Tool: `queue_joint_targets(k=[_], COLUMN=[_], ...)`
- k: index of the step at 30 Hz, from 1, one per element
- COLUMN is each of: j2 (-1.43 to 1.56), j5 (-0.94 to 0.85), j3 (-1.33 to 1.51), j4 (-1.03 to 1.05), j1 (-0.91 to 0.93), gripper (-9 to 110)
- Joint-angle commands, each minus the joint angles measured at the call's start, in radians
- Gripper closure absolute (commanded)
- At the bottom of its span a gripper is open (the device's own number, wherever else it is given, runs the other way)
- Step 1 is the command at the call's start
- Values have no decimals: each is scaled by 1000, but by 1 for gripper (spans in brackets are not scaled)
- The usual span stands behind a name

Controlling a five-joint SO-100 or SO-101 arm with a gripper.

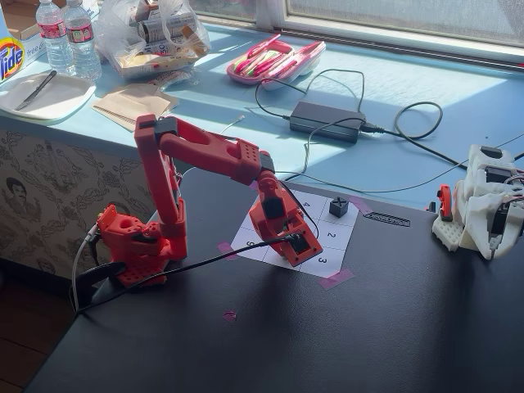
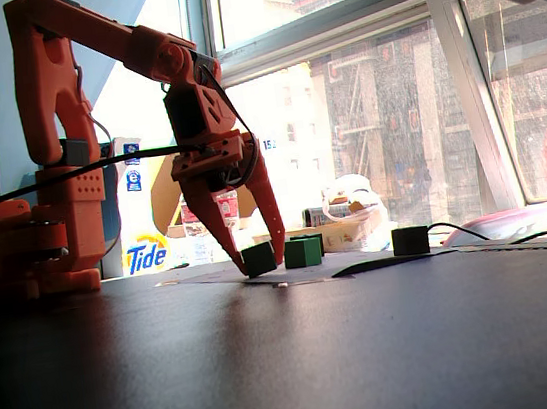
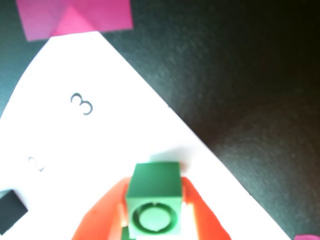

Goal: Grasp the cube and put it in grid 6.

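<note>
In the wrist view a green cube with a dark ring on its near face sits between my red fingers, at the white sheet's edge. My gripper is shut on it. In a fixed view the gripper holds this cube down at sheet level, and a second green cube stands just to its right. In a fixed view the gripper is over the near edge of the sheet, between cells 9 and 3. The numeral 6 is hidden.
A dark cube stands in the sheet's far corner cell and also shows in a fixed view. Pink tape holds the sheet's corners. A white device stands at the right, and a power brick with cables lies behind.
</note>
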Motion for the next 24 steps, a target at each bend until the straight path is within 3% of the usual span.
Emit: queue_joint_targets(k=[1, 2, 7, 15, 24], j2=[14, 18, 41, 87, 511], j5=[11, 17, 26, 6, -32], j3=[-44, -44, -35, -37, -44], j4=[0, 5, 14, 15, 74], j1=[12, 15, 34, 52, 305], gripper=[93, 77, 47, 43, 46])
